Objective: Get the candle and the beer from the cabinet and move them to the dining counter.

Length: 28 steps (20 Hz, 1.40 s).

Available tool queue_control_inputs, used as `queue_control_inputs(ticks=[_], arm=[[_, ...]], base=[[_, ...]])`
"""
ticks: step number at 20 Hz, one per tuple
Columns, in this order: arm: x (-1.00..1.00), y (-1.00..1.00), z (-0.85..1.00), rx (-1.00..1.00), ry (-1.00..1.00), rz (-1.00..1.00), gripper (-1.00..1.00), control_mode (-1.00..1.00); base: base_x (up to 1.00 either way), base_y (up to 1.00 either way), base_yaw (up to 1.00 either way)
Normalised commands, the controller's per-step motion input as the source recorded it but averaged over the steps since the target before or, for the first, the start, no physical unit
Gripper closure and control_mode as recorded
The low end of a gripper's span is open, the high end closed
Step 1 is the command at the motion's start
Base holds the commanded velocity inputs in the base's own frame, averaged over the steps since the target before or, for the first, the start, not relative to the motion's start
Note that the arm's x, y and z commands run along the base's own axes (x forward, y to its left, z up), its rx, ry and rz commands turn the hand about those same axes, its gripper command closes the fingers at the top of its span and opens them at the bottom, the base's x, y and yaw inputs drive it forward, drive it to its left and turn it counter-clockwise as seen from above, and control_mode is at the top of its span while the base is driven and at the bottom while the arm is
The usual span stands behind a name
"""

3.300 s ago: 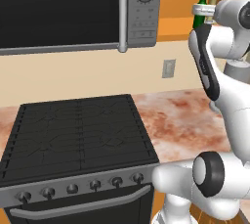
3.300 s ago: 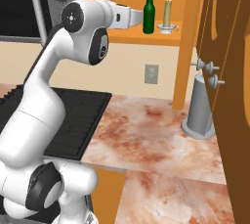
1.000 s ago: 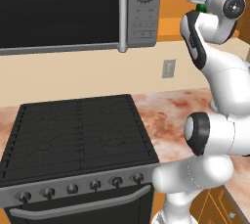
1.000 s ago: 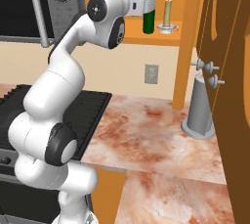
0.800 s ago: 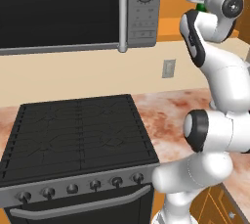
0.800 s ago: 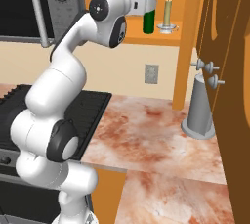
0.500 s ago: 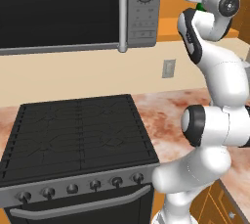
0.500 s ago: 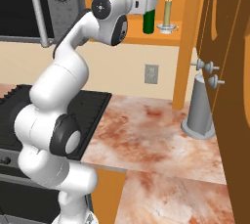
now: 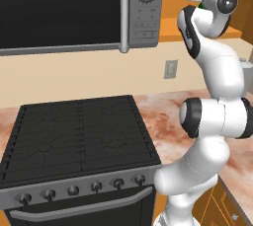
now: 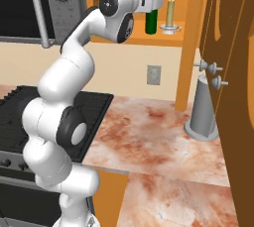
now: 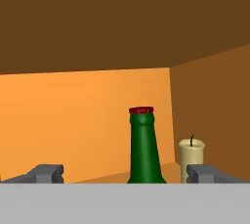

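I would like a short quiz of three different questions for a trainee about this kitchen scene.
1. True or false: the two-finger gripper is shut on the dark green glass bottle.
2. What stands beside the bottle on the orange cabinet shelf?
A. pale cream candle
B. white mug
3. Which colour is the bottle's cap?

Key: 1 false, the fingers are open and the bottle's neck rises between them; 2 A; 3 red.

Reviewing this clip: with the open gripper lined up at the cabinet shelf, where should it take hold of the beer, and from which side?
Probably the neck or upper shoulder of the beer, straight in from the cabinet's open front. The bottle stands upright, its slim neck between the open gripper's fingertips in the hand view. The candle stands close beside it, so a frontal approach keeps clear.
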Motion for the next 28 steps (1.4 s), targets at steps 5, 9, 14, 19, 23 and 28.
queue_control_inputs(ticks=[5, 9, 14, 19, 23, 28], arm=[[0.17, -0.14, 0.00, 0.00, 0.06, 0.00, -1.00, -1.00], [0.16, -0.11, 0.00, 0.00, 0.07, 0.00, -1.00, -1.00], [0.14, -0.06, 0.00, 0.00, 0.04, 0.00, -1.00, -1.00], [0.15, -0.05, 0.00, 0.00, 0.02, 0.00, -1.00, -1.00], [0.14, -0.05, 0.00, 0.00, 0.02, 0.00, -1.00, -1.00], [0.16, -0.04, 0.00, 0.00, 0.02, 0.00, -1.00, -1.00]], base=[[0.00, 0.00, 0.00], [0.00, 0.00, 0.00], [0.00, 0.00, 0.00], [0.00, 0.00, 0.00], [0.00, 0.00, 0.00], [0.00, 0.00, 0.00]])
